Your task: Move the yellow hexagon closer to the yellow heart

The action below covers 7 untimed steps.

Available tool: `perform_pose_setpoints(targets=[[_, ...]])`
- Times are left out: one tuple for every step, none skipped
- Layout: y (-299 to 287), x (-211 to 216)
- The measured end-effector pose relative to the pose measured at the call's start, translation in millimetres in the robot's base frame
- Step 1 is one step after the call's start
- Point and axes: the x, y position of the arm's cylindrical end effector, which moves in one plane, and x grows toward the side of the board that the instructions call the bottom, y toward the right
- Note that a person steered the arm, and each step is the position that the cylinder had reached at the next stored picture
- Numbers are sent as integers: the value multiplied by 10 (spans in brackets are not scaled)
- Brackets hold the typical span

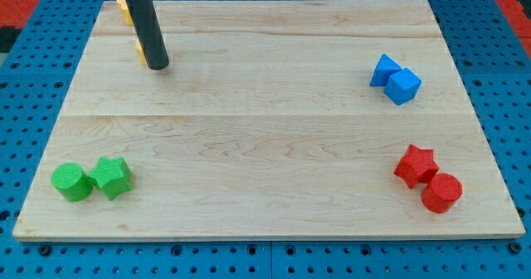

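My dark rod comes down at the view's top left, and my tip [159, 66] rests on the board. Two yellow blocks are mostly hidden behind the rod. One yellow block [141, 52] peeks out just left of the tip, touching or nearly touching the rod. The other yellow block [123, 9] shows as a sliver higher up, near the board's top edge. I cannot tell which is the hexagon and which the heart.
A green cylinder [71, 182] and a green star [112, 177] sit at the bottom left. A blue block [383, 69] and a blue cube [404, 85] sit at the right. A red star [416, 164] and a red cylinder [441, 193] sit at the bottom right.
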Motion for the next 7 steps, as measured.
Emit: perform_pose_setpoints(targets=[[0, -172], [-54, -293], [-251, -326], [-375, -340], [-420, -375], [-476, -422], [-538, -449]])
